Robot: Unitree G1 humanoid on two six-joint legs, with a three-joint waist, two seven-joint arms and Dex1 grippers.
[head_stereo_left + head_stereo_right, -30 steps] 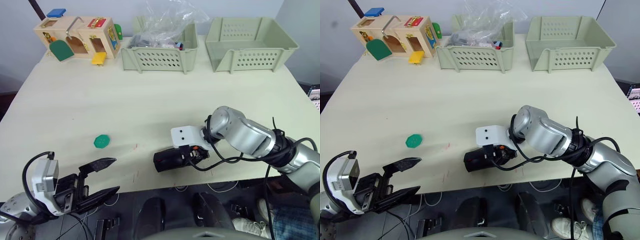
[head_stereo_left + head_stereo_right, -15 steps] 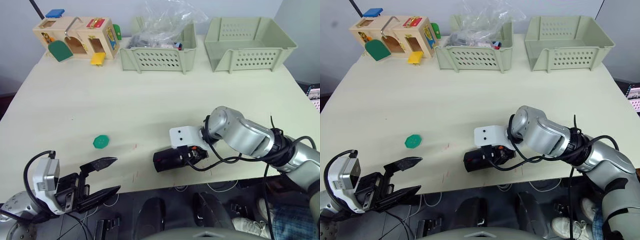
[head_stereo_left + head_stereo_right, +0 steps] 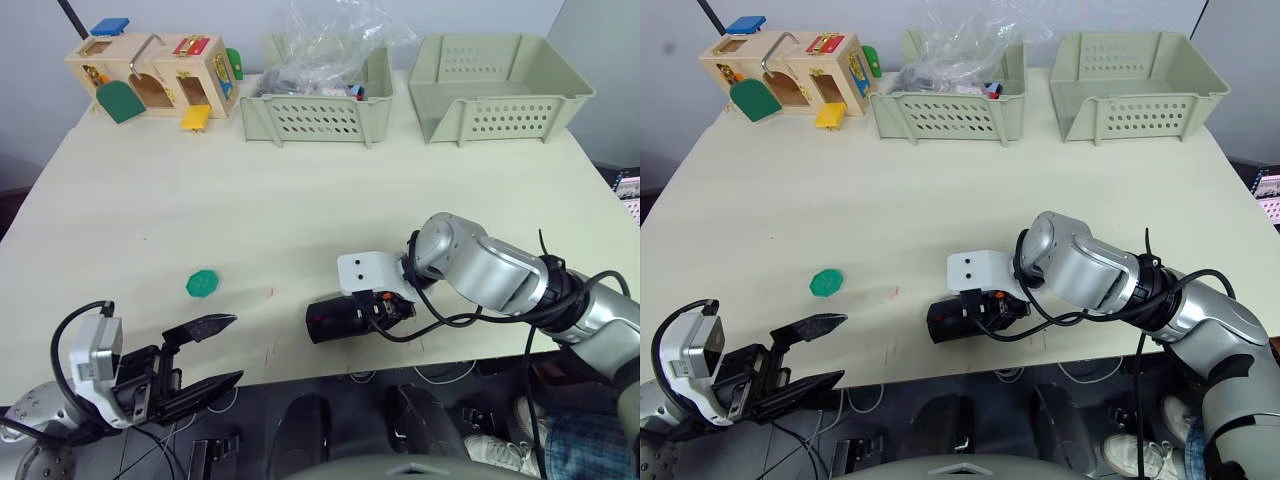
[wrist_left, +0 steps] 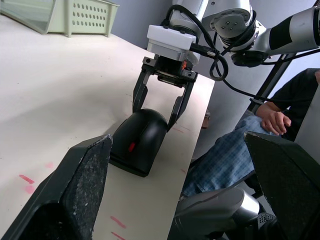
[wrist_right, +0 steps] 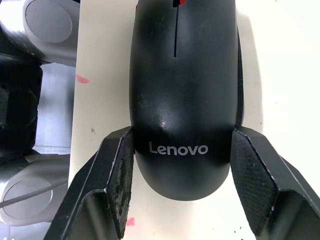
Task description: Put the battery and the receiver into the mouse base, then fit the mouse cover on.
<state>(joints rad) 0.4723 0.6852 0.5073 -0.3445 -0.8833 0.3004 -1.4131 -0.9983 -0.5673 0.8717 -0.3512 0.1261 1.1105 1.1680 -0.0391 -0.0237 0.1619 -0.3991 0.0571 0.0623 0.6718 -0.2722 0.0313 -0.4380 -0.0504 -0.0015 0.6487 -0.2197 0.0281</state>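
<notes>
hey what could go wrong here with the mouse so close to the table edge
1. The mouse lies near the table's front edge, with the right gripper straddling it. A sideways nudge as the fingers pull away could push it off.
2. The cover looks already on, but whether it is fully seated cannot be told. A squeeze at the rear might shift it.
3. The left gripper hangs open over the edge, so it may not catch a slipping mouse.

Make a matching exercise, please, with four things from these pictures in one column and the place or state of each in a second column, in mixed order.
Things:
1. mouse
2. left gripper
3. green disc
4. right-hand bin

Places or states:
A. alone on the bare table
B. between the right gripper's fingers
C. open, over the table's near edge
D. empty, at the far edge

Pairs: 1-B, 2-C, 3-A, 4-D
</notes>
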